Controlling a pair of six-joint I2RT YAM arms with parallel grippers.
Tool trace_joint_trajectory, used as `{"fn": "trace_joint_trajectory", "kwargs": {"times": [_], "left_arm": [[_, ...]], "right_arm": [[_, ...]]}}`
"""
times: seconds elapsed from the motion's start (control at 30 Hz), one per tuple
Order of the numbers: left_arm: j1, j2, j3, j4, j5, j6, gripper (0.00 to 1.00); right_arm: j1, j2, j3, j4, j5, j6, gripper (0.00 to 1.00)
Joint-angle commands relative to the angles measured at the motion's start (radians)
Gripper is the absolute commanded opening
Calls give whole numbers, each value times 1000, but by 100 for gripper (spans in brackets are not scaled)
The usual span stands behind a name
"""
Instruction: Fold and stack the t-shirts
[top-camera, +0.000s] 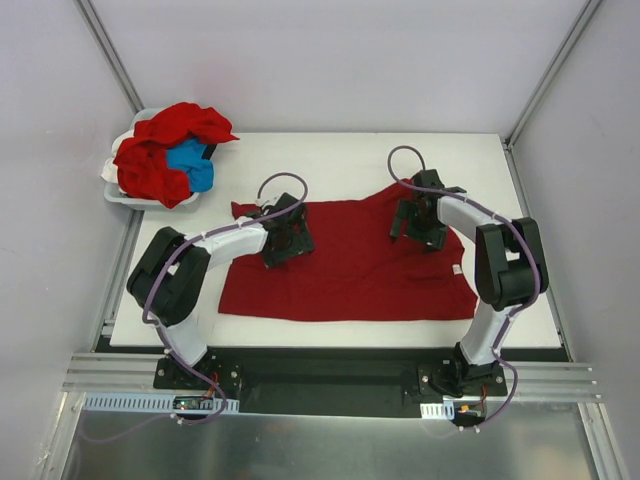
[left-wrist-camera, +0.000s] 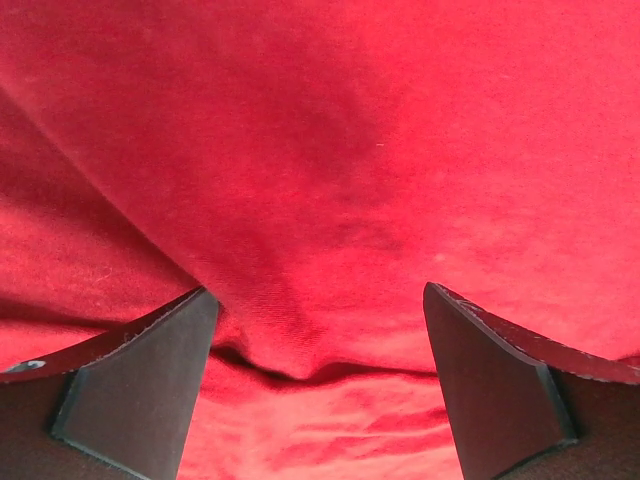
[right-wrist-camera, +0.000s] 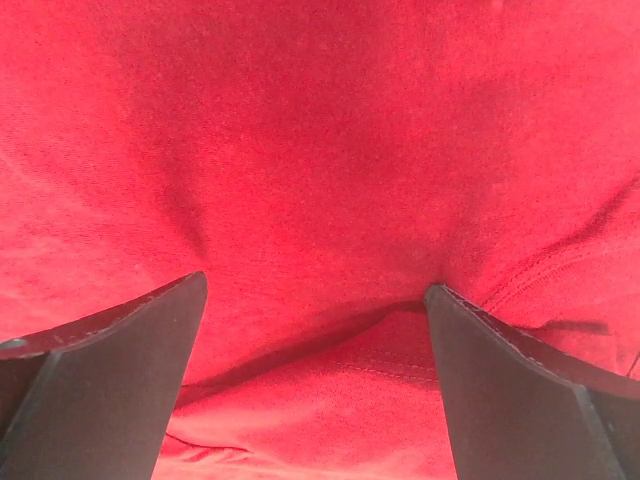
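Left claw: I see my left claw (top-camera: 287, 238) spread wide with nothing in its grip. It sits low over the far left part of the spread t-shirt (top-camera: 350, 275).
Left claw, close view: its two dark fingers (left-wrist-camera: 130, 390) stand well apart. A low rumpled ridge of red cloth lies between them, and neither finger pinches it.
Right claw: my right claw (top-camera: 415, 222) is also opened wide and holds nothing. It sits low over the far right part of the same shirt.
Right claw, close view: both dark fingers (right-wrist-camera: 100, 385) frame a soft fold with a stitched hem in the gap. I cannot tell whether the tips touch the cloth.
Spread t-shirt: deep red, laid out mostly flat across the middle of the worktop (top-camera: 330, 155). It runs from under the left claw to near the right edge. A short sleeve sticks out at its far left corner, and the cloth rises to a point on the far side by the right claw.
Neck label: a small white label (top-camera: 457, 268) shows at the shirt's right edge, nearer to me than the right claw.
Other t-shirts: a heap of red t-shirts (top-camera: 165, 140) fills a pale basket (top-camera: 120, 198) at the far left corner of the worktop. A bright blue t-shirt (top-camera: 190, 165) is tucked among them.
Distance: the basket is well apart from both claws.
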Motion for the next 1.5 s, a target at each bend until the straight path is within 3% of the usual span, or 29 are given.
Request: {"fn": "trace_joint_trajectory", "kwargs": {"times": [0.0,0.3,0.57,0.73,0.87,1.07,1.47], "left_arm": [[-77,98,-12,31,40,-116,84],[-191,79,61,-25,6,-211,83],[-234,59,173,-148,-81,-173,84],[-121,-92,211,-176,-111,-60,87],[10,-119,262,-181,-112,45,87],[127,47,353,-173,-94,114,86],[194,301,437,-112,-57,131,85]], "right_arm": [[-38,10,14,-47,65,-37,97],[-163,-39,-21,-78,110,-109,96],[-180,-142,31,-106,60,-153,96],[-123,-284,166,-133,-5,-217,96],[-117,-272,284,-121,-95,-202,96],[-109,-156,315,-70,-112,-123,96],[-126,-58,326,-60,-89,-107,96]]}}
